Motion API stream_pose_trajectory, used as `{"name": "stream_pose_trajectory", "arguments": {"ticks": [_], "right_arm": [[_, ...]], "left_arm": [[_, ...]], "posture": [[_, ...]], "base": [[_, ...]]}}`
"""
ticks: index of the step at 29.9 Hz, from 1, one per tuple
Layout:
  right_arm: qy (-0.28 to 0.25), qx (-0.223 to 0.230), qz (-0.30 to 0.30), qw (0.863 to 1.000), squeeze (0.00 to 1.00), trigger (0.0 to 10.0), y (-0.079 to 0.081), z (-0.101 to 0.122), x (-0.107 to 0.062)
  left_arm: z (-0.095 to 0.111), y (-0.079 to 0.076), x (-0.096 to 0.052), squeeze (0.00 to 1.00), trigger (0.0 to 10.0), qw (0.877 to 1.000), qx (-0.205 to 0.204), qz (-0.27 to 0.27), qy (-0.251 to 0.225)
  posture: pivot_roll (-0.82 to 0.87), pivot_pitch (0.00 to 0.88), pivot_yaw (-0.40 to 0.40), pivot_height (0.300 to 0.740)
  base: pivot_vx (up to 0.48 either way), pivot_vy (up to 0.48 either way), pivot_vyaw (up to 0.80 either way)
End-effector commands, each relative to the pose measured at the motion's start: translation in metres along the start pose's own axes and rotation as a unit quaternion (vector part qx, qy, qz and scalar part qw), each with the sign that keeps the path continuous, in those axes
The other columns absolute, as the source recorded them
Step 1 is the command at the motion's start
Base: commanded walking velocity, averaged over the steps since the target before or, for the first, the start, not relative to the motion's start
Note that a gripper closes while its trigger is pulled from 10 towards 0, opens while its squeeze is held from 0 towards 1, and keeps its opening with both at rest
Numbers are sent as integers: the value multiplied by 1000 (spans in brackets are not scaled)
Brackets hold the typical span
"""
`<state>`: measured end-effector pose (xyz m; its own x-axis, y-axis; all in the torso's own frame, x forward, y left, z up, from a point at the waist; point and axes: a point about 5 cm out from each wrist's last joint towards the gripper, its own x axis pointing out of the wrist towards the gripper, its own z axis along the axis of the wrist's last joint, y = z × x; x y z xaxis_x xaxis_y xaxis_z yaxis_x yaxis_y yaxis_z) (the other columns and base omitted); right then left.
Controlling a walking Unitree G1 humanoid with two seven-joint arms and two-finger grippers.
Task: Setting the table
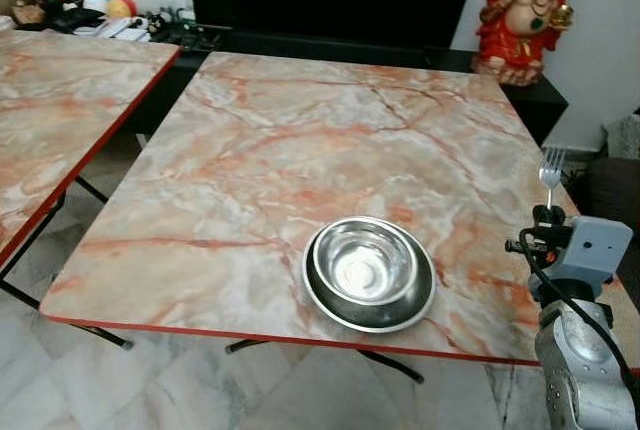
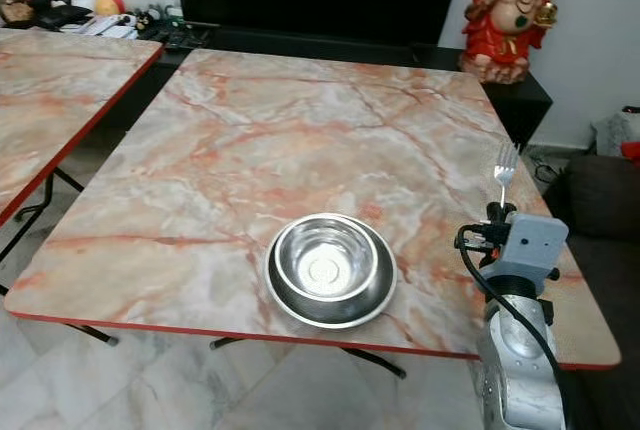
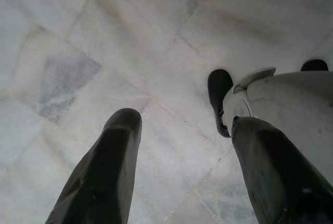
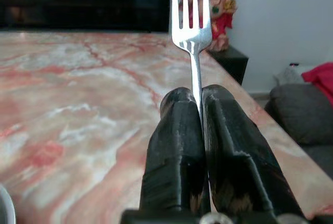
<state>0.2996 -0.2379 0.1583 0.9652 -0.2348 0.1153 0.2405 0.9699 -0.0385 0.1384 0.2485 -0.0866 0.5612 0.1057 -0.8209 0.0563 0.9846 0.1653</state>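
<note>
Pinching a slim steel fork (image 4: 191, 23) upright between its matte black fingers, the right gripper (image 4: 200, 99) sits at lower right over the glossy marbled table (image 1: 300, 140). Nested round steel bowls (image 1: 368, 272) gleam lower centre. The left gripper (image 3: 182, 130) hangs, jaws apart, over pale floor tiles (image 3: 78, 52).

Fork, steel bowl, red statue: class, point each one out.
fork (image 4: 191, 31), right wrist view, base of the tines.
steel bowl (image 1: 362, 268), left eye view, inner floor.
red statue (image 2: 505, 25), right eye view, red robe.

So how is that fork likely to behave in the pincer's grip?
The fork, thin polished metal, probably stays stiff but could slip or pivot, since the right pincer pinches only its narrow handle. It looks light; tines point upward.
</note>
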Motion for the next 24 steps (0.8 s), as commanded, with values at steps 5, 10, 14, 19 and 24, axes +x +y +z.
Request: {"name": "stream_pose_trajectory", "arguments": {"ticks": [5,10,14,19,24], "right_arm": [[47,-6,22,999,0,10000,2,-9,-2],[88,-10,33,996,0,10000,5,-20,-3],[92,-6,35,995,0,10000,8,-19,-3],[91,-6,27,996,0,10000,6,-18,-1],[93,-7,25,995,0,10000,7,-17,0]], "left_arm": [[-9,0,-2,0,10000,1000,2,-2,19],[-13,7,-4,0,10000,1000,-13,3,27],[-13,12,-5,0,10000,1000,-5,5,27],[-3,11,-1,0,10000,1000,4,4,24],[6,1,3,0,10000,1000,2,-2,17]], "posture": [[26,112,-48,740],[31,114,-50,740],[32,114,-50,740],[32,116,-48,740],[33,116,-47,740]], "base": [[0,0,0],[0,166,0],[0,360,0],[0,0,0],[0,0,0]]}}
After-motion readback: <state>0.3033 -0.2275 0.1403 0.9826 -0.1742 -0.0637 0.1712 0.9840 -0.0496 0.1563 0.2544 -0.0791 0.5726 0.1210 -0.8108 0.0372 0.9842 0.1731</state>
